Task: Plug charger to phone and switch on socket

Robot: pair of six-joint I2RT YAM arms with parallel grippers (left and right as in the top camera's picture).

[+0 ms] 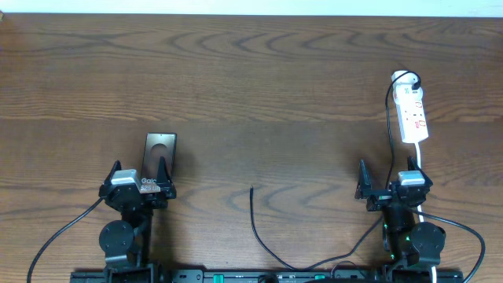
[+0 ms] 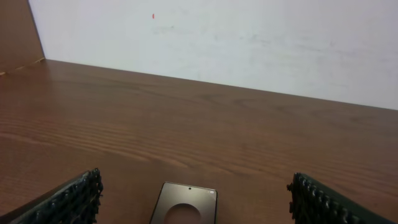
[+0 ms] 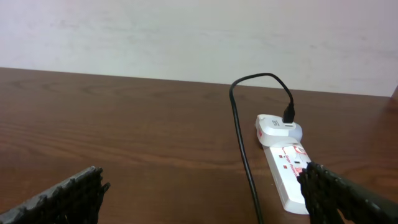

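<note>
Left fingers (image 2: 74,199) wide apart, nothing held; right fingers (image 3: 348,196) likewise apart and empty. Phone (image 1: 160,148) lies flat, ring side up; its near end sits well below the left fingers, the rest sticks out toward 12 o'clock. Socket (image 1: 413,114) sits at 12 o'clock of the right fingers, near but not touching; a white adapter (image 3: 277,129) on its far end takes the charger (image 1: 253,212) cable. The charger's free tip lies loose on the worktop (image 1: 251,71) between left and right fingers, about 4 o'clock of the phone and well apart from it, pointing to 12.

Judgement: step 1 not yet begun; nothing plugged into the phone; switch state too small to tell. Next move likely calls for 1 set of fingers to pinch the thin cable just behind the tip, low to the worktop, while the other steadies the phone; port alignment looks like the tight part.

Pose: left arm (image 1: 118,236) and right arm (image 1: 413,236) both folded back at the 6 o'clock edge, wrists raised, aimed at 12.
</note>
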